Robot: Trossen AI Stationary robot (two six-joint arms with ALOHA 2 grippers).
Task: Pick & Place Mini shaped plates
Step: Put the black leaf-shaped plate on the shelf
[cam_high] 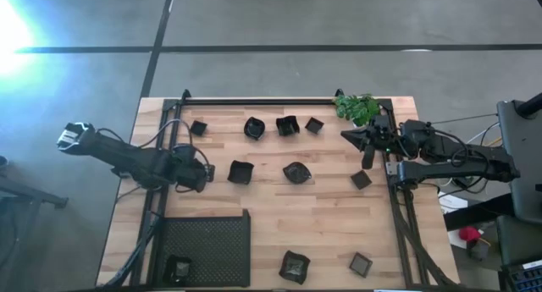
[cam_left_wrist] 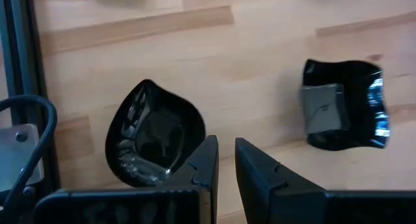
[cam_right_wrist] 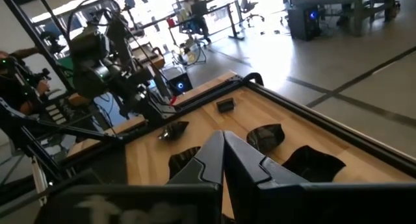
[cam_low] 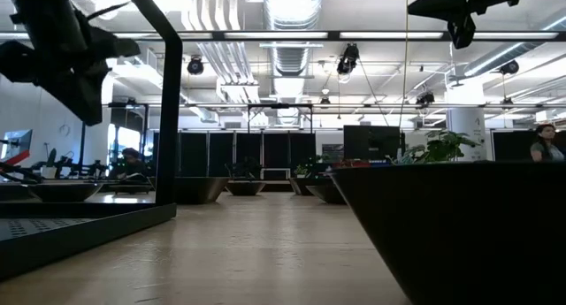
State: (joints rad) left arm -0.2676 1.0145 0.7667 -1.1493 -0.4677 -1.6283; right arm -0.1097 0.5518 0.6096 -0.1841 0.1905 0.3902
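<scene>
Our left gripper [cam_left_wrist: 224, 165] is slightly open and empty by a small leaf-shaped plate [cam_left_wrist: 155, 141], near the left side of the surface [cam_high: 330, 224]. Our right gripper [cam_right_wrist: 223, 152] waits shut and empty by the plant [cam_high: 356, 107]. The thin rim could slip out once gripped, and the plate might drop before reaching the mesh tray [cam_high: 206, 250].

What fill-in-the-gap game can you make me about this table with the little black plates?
The leafy plant is coloured ___.
The mesh tray has just ___ mini plate inside it.
The right gripper is squeezed ___.
The table is made of ___.
Missing words: green, one, shut, wood.
</scene>
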